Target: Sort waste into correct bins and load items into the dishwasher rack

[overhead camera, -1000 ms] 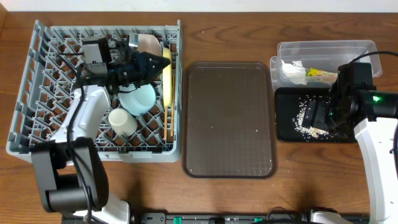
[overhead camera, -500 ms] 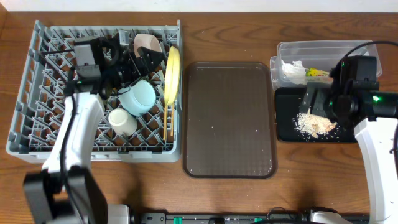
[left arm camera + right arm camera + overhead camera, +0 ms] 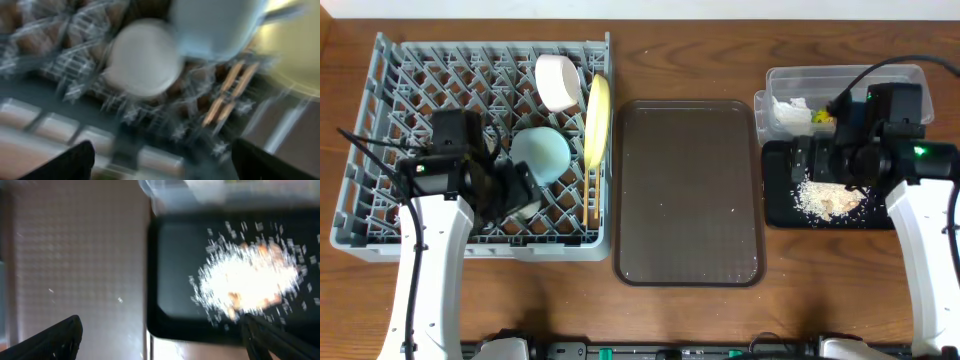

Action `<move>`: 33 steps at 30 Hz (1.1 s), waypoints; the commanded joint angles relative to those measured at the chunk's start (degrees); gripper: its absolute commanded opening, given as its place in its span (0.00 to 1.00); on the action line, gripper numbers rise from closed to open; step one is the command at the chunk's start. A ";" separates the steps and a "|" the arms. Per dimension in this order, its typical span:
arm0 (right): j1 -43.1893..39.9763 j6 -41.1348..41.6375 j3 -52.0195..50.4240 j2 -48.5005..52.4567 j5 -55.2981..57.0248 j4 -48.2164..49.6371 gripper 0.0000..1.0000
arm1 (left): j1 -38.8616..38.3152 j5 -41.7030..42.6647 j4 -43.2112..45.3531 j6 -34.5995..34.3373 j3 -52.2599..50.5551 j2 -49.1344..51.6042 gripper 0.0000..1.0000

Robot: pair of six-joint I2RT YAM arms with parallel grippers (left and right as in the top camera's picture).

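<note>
Left gripper (image 3: 165, 162) wide open, empty, over white cup (image 3: 142, 57) in rack (image 3: 380, 150), right gripper (image 3: 162, 337) likewise over rice scraps (image 3: 250, 280) in black tray (image 3: 170, 305)

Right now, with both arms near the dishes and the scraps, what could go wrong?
The open left end effector hangs low over the grey pegged plastic rack, beside the small white cup and light blue bowl; a sideways move may knock them.
The open right end effector is above the shallow black tray; a sweep could push the rice-like food scraps over its rim.
The round yellow plate stands on edge and might tip.
</note>
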 commanded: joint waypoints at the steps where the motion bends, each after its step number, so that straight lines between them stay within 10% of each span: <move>1: -0.39 -0.17 0.46 -0.02 3.06 -2.51 0.99 | 0.04 -5.20 -2.93 2.64 0.35 -1.03 0.89; 18: -0.42 4.72 -26.23 -40.81 7.76 11.17 0.99 | -6.38 -0.46 6.64 14.16 -13.42 -41.75 0.95; 33: -0.42 4.72 -28.37 -52.15 7.74 -2.23 0.99 | -6.38 -0.46 7.45 14.21 -13.49 -47.91 0.96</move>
